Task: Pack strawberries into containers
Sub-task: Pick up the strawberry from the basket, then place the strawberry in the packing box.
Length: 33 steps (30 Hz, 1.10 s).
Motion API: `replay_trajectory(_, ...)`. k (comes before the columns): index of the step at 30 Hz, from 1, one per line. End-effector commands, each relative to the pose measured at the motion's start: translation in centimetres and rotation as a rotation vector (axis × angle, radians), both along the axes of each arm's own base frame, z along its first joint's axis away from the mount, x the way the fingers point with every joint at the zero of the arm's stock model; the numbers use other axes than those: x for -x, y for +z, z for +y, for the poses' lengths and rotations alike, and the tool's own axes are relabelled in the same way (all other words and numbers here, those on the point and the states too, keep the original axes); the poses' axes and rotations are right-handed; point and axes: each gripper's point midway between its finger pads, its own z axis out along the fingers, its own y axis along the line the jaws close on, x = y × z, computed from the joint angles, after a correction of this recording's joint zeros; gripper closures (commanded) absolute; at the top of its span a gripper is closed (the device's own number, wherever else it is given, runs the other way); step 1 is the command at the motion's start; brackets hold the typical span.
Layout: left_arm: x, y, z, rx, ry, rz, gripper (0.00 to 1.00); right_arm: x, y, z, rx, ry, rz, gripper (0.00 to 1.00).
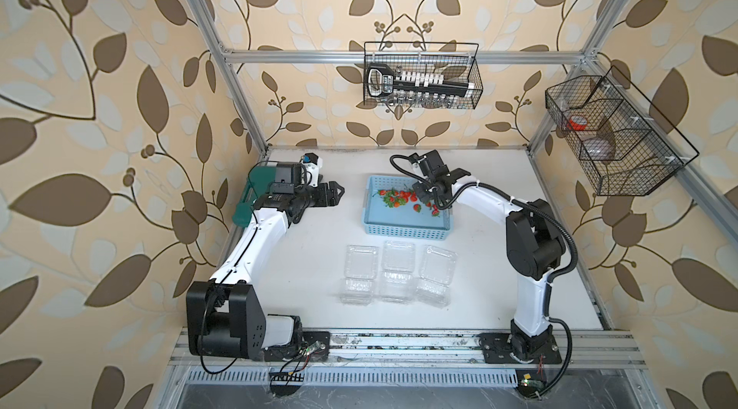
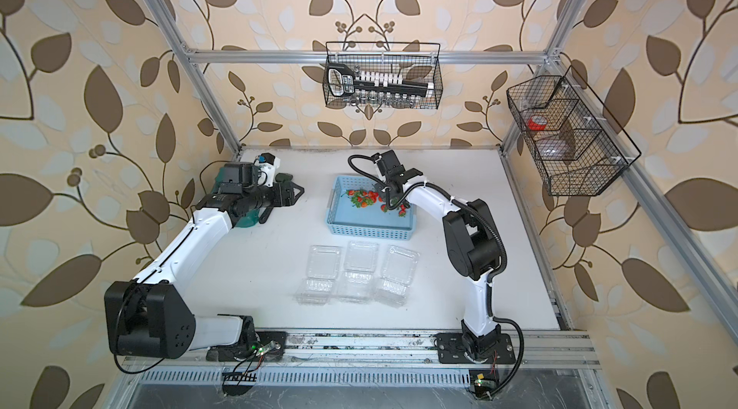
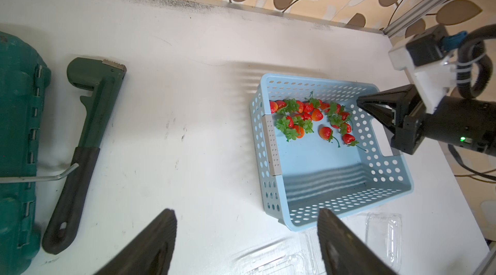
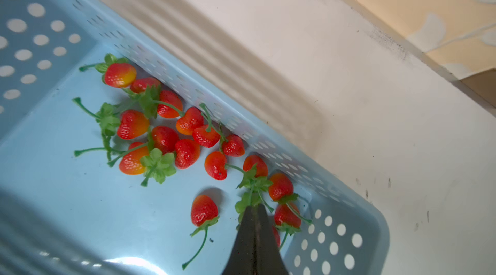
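Note:
Several red strawberries (image 4: 188,152) with green caps lie along the far wall of the light blue basket (image 1: 407,232); both top views show them (image 2: 363,198). My right gripper (image 4: 255,207) reaches down into the basket's right end, with its jaws shut on nothing, above the strawberries. Three clear containers (image 1: 361,263) (image 1: 398,255) (image 1: 437,265) lie open and empty in front of the basket. My left gripper (image 3: 247,216) hangs open with nothing in it above bare table, left of the basket (image 3: 271,147).
A dark green tool case (image 3: 18,126), a green wrench (image 3: 88,126) and a bent metal key (image 3: 40,177) lie at the table's far left under my left arm. Two black wire baskets (image 1: 423,75) (image 1: 615,135) hang on the frame above the table.

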Motion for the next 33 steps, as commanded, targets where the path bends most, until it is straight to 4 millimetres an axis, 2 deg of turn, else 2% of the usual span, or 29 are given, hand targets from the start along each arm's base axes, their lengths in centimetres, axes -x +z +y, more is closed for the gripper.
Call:
replay_trajectory(1,-0.3,1.6,-0.6,0.007,-0.033,-0.049,0.16,1.4,-1.0,-0.4,-0.018,-0.002,0.05,1.0)
replay_trajectory(3,-0.3,1.7,-0.7,0.01,-0.037,-0.048,0.16,1.3,-1.7,-0.8,-0.022,-0.018,0.071,0.96)
replay_trajectory(6,-0.3,1.7,-0.6,0.008,-0.036,-0.049,0.16,0.9,-2.8,-1.3,-0.077,-0.038,0.112,0.79)
replay_trajectory(8,-0.3,1.6,-0.6,0.008,-0.034,-0.047,0.16,0.6,-3.6,-1.6,-0.091,-0.047,0.13,0.75)
replay_trajectory(20,-0.4,1.2,-0.6,0.006,-0.038,-0.034,0.16,0.2,-7.1,-1.4,-0.067,-0.019,0.209,0.76)
replay_trajectory(28,-0.5,0.9,-0.7,0.004,-0.04,-0.026,0.16,-0.7,-8.0,-1.4,-0.053,-0.034,0.203,0.75)
replay_trajectory(31,-0.5,0.9,-0.6,0.002,-0.04,-0.026,0.16,-1.2,-8.1,-1.3,-0.049,-0.037,0.2,0.81)
replay_trajectory(33,-0.5,0.9,-0.6,0.002,-0.039,-0.025,0.16,-1.5,-7.8,-1.2,-0.049,-0.037,0.193,0.92)
